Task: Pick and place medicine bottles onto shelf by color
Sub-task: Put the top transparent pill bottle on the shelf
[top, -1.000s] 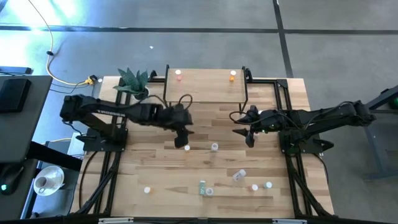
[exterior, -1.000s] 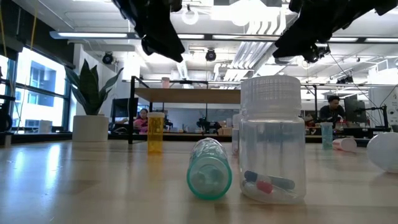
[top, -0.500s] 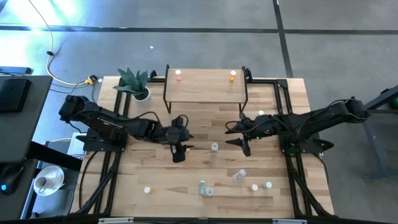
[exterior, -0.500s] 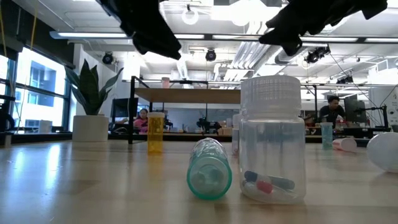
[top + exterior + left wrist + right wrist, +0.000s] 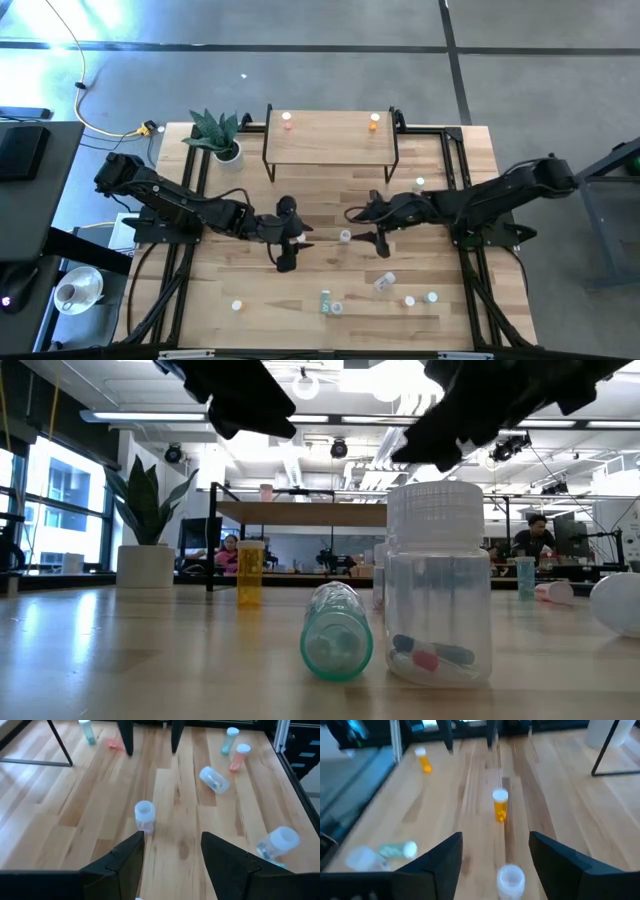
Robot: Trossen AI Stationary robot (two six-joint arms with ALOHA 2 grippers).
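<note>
From above, we see the right gripper [image 5: 368, 226] with fingers spread and empty, a clear bottle [image 5: 345, 237] just beyond its tips; the left gripper [image 5: 291, 248] sits across that bottle, also parted and empty. The shelf [image 5: 330, 150] lies well behind both. In our low view, both grippers hang above a big clear bottle [image 5: 438, 585]. Left wrist: a clear bottle [image 5: 144, 815] stands just ahead of its fingers. Right wrist: a clear bottle [image 5: 510, 879] sits between its fingers, an orange bottle [image 5: 500, 805] farther ahead.
</note>
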